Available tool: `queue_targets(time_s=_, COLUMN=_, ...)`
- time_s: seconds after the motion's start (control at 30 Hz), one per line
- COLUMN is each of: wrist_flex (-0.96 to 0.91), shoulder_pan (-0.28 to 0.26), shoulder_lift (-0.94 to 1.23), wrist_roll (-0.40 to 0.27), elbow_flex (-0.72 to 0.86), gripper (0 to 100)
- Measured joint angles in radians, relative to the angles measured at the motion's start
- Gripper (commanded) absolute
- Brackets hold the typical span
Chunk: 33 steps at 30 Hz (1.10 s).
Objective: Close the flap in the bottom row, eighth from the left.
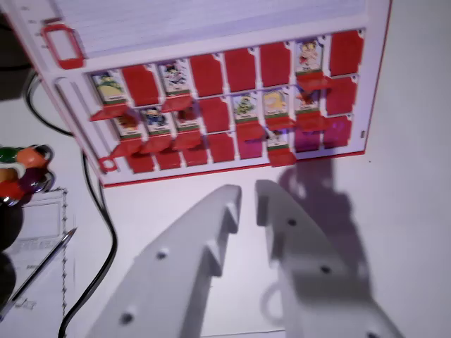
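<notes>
A red flap board (232, 28) lies on the white table, tilted in the wrist view. It has three rows of small flaps. Several flaps show cartoon picture cards; others show plain red. In the row nearest me, one flap (277, 141) shows a card, and its red tab sticks out past the board's edge. The two flaps at that row's right end (337, 131) look purple in shadow; their position is unclear. My white gripper (248, 196) hovers just below the board's near edge, slightly open, holding nothing.
A black cable (106, 232) runs down the wrist view's left beside the board. A pen (42, 264) lies on a printed sheet (42, 225). A cluster of coloured beads (21, 169) sits at the left edge. Bare white table (409, 211) shows at right.
</notes>
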Motion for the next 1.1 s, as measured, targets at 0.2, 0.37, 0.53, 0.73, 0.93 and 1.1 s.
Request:
queue_targets(time_s=0.2, wrist_flex=-0.069, shoulder_pan=-0.064, shoulder_lift=0.241, wrist_roll=-0.025, elbow_flex=0.232, gripper=2)
queue_targets(time_s=0.37, wrist_flex=-0.117, shoulder_pan=-0.1, shoulder_lift=0.428, wrist_roll=-0.044, elbow_flex=0.411, gripper=2)
queue_targets(time_s=0.53, wrist_flex=-0.164, shoulder_pan=-0.11, shoulder_lift=0.589, wrist_roll=-0.071, elbow_flex=0.561, gripper=2)
queue_targets(time_s=0.73, wrist_flex=-0.178, shoulder_pan=-0.114, shoulder_lift=0.706, wrist_roll=-0.084, elbow_flex=0.653, gripper=2)
queue_targets(time_s=0.93, wrist_flex=-0.178, shoulder_pan=-0.114, shoulder_lift=0.723, wrist_roll=-0.084, elbow_flex=0.66, gripper=2)
queue_targets(time_s=1.1, wrist_flex=-0.178, shoulder_pan=-0.107, shoulder_lift=0.724, wrist_roll=-0.084, elbow_flex=0.675, gripper=2)
